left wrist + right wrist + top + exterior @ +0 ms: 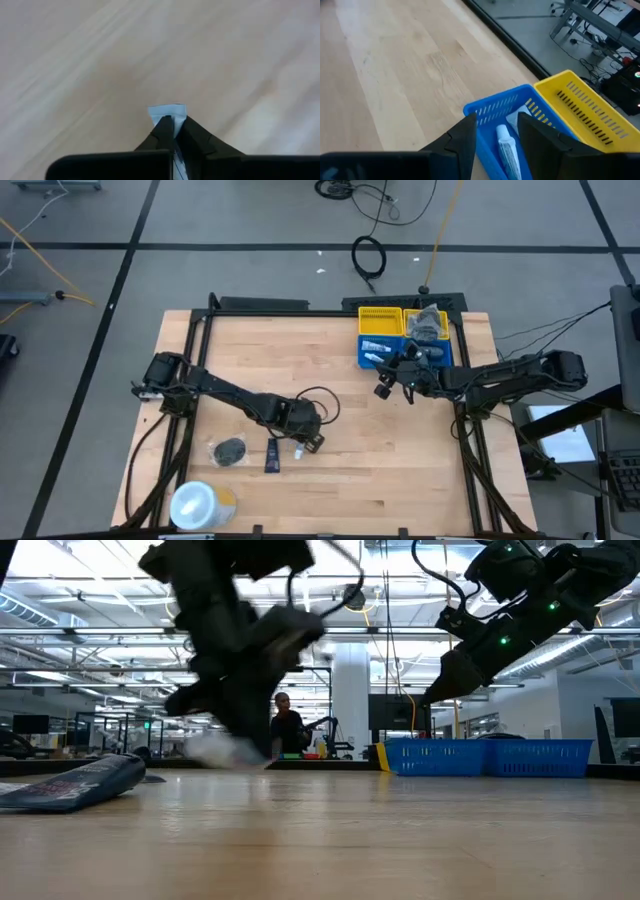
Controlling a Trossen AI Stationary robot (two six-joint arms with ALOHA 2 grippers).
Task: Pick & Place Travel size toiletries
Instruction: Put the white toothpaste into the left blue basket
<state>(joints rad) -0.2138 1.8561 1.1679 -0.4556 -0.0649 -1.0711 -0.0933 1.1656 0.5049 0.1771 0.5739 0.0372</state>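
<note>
My left gripper (308, 440) is low over the table's middle front and is shut on a small white tube (167, 110). That tube also shows in the high view (298, 450). A dark navy tube (272, 455) and a dark grey round flat piece (230, 450) lie flat on the table just left of it. The navy tube also shows in the low view (70, 785). My right gripper (390, 385) is open and empty, raised above the table just in front of the blue basket (495, 107). A white-and-blue tube (507, 150) lies in that basket. My left gripper pinches the small white tube between its two fingers (162, 130). The tube's flat end (167, 109) sticks out just past the fingertips. The fingers slant down at the table. Whether the tube is clear of the table I cannot tell.
A yellow basket (380, 318) and a second blue basket (432, 345) holding grey items stand at the far right, beside the first. A large white-and-yellow roll (200, 505) stands at the front left corner. Bare wood (400, 460) lies between the grippers and the front edge.
</note>
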